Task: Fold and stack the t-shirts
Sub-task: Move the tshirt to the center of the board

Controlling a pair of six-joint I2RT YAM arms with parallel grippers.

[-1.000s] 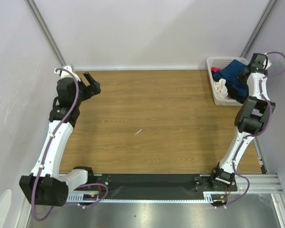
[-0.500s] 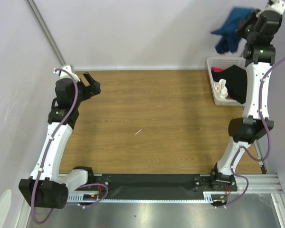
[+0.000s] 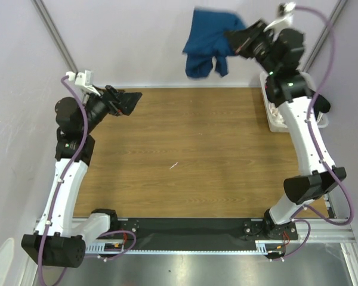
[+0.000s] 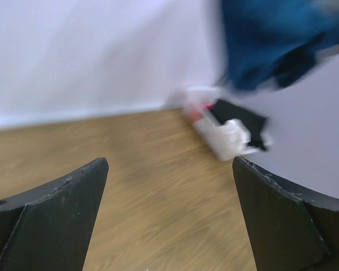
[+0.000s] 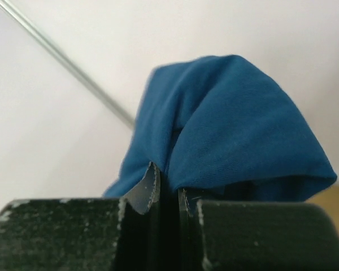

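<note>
One dark blue t-shirt point(image 3: 204, 42) hanging at top centre, pinched in the clamped right gripper point(image 3: 234, 36) just to its right, left gripper point(image 3: 129, 100) spread wide and empty at upper left, wood table point(image 3: 197, 155) spread below, white basket point(image 3: 270, 119) at upper right edge.

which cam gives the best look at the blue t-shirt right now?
Top external: the blue t-shirt hangs from the right gripper, full outline visible. Right wrist shows only a bunched fold pinched in the jaws. Left wrist catches a blurred part at top right.
</note>
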